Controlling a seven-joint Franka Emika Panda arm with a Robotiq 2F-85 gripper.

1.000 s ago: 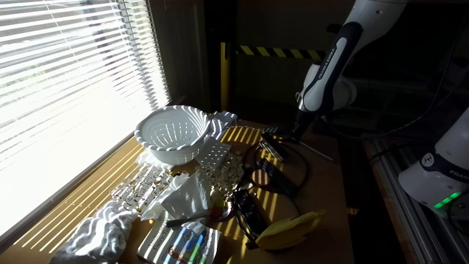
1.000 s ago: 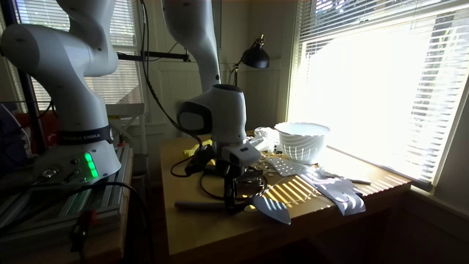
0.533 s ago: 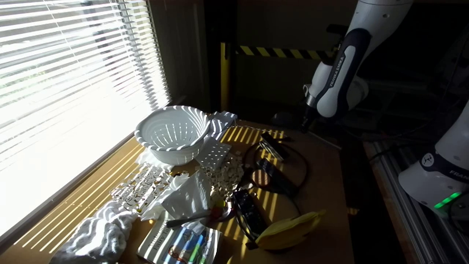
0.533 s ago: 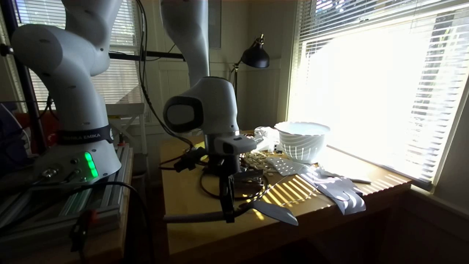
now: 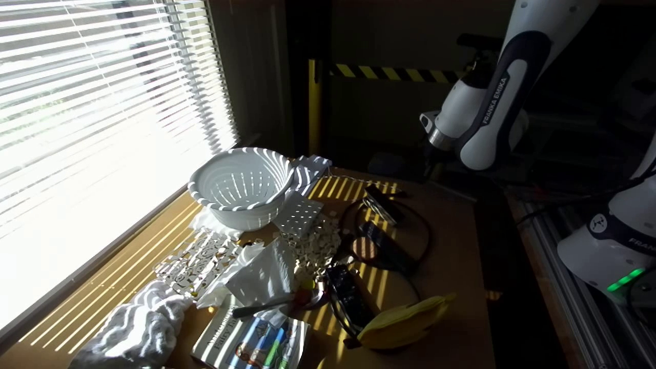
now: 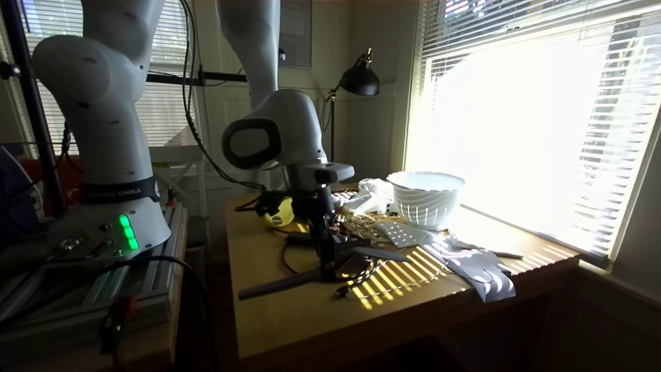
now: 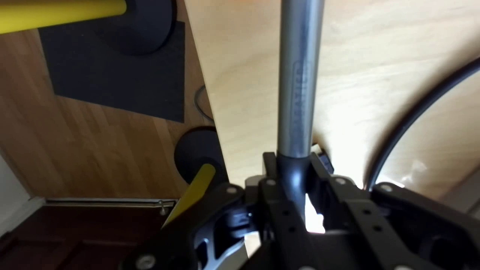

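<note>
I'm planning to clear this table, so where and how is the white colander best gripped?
Probably by the rim, from above, on the side away from the window: the colander stands upright, mouth up, and that rim flares out and looks thin enough to pinch. The gripper is closed on the spatula, so it would need to put that down first.

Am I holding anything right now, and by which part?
Yes: the gripper is shut on a spatula, by the dark neck next to its gray handle.

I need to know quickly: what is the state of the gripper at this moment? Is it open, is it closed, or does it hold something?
Gripper: closed, holding a grey-handled spatula.
</note>
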